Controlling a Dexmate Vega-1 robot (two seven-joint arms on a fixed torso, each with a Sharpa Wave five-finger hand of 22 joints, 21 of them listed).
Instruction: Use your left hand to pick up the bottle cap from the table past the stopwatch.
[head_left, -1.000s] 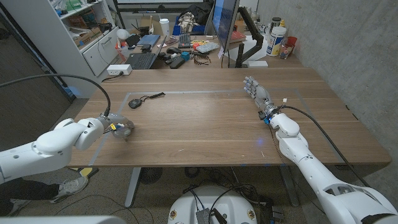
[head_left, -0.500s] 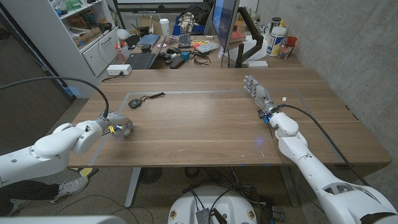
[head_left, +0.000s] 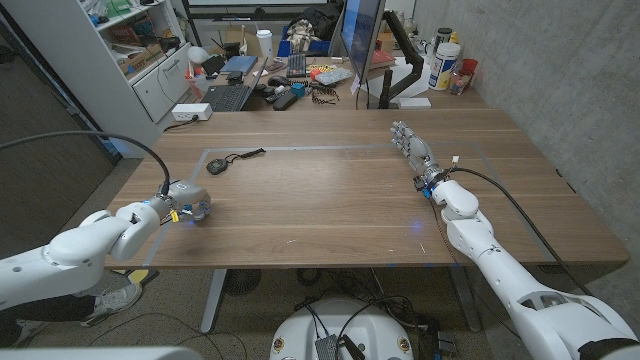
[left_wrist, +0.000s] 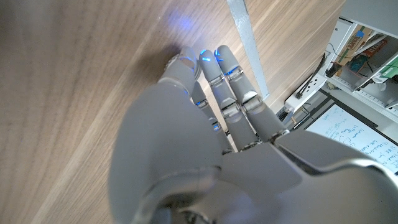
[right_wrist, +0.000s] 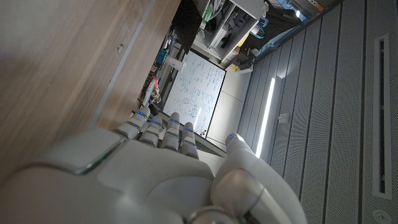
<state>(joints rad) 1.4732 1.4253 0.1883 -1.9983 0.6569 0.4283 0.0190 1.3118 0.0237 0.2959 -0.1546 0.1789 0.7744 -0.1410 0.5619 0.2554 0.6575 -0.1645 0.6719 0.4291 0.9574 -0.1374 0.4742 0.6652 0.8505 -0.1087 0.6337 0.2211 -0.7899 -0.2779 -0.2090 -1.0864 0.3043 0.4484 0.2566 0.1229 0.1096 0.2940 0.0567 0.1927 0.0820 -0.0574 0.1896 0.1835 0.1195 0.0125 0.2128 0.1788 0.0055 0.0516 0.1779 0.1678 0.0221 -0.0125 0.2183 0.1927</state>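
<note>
Wood worktop (head_left: 330, 200): brown grain, pale tape outline on it; second desk behind it with clutter.
Monitor (head_left: 362, 38): on the rear desk, seen edge-on, on a black stand.
Right arm: comes in from the lower right, black cable looped beside it.
Left arm: comes in from the lower left, black cable arching over it.
Right hand (head_left: 412, 148): on the right half of the worktop, fingers straight and side by side, pointing away from the robot, holding nothing. Right wrist view shows its palm side, fingers extended.
Left hand (head_left: 190, 203): near the left edge of the worktop, well on the robot's side of the stopwatch. Left wrist view shows its fingers (left_wrist: 219, 81) together, tips down at the wood. They have most likely closed on the bottle cap.
Stopwatch (head_left: 217, 165): dark, round, lying flat inside the tape outline's far-left corner, black strap trailing toward the rear desk.
Bottle cap: most likely in the left hand, near the left edge of the worktop.
</note>
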